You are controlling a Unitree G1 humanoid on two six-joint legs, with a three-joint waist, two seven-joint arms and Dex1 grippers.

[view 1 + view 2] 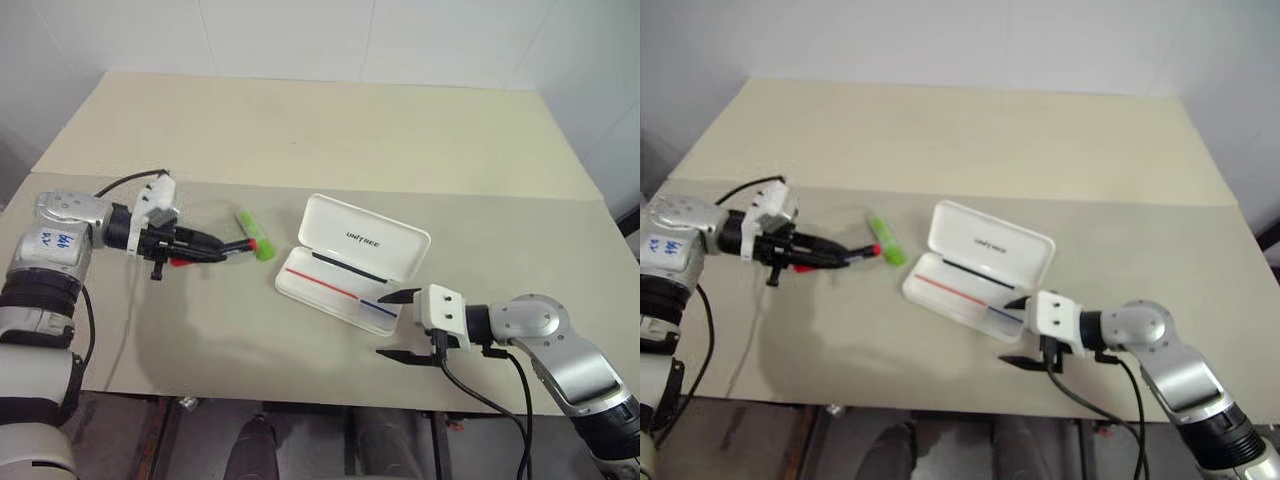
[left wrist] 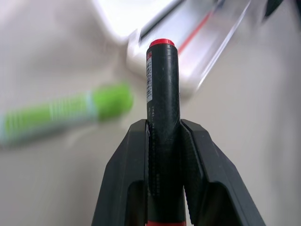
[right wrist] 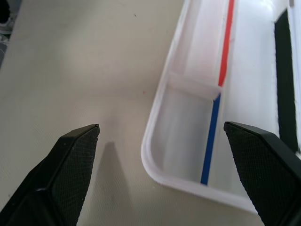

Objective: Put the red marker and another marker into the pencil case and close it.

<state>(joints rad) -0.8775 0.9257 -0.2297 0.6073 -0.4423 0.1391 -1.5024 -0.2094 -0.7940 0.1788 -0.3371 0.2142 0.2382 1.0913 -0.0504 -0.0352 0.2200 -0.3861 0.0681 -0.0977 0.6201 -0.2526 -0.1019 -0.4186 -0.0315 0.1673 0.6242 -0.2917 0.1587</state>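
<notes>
Red marker: held in left gripper, lifted above table; black barrel sits betw. the two fingers, red end sticks out past fingertips toward pencil case. In left wrist view a narrow label strip runs along barrel.
Left gripper: both black fingers pressed on barrel of red marker, one each side, no gap. It points to robot's right, a bit downward.
Green highlighter: lies flat on table, just beyond tip of red marker, betw. left gripper and pencil case. Apart from case, not touching it. Lime-green body, paler striped part seen in left wrist view.
Pencil case: open, on table near middle, a little to robot's right. Lid stands tilted back on far side, small dark lettering on inner face. Tray part faces up w. thin red stripe and blue stripe along it, and a small divider wall across it, seen in right wrist view. A dark strip lies along the hinge side. No marker in the tray.
Right gripper: fingers wide apart, nothing betw. them. It hovers at near right corner of case; one fingertip over tray rim, other over bare table in front.
Table: beige top, a seam line crosses it behind the case.
</notes>
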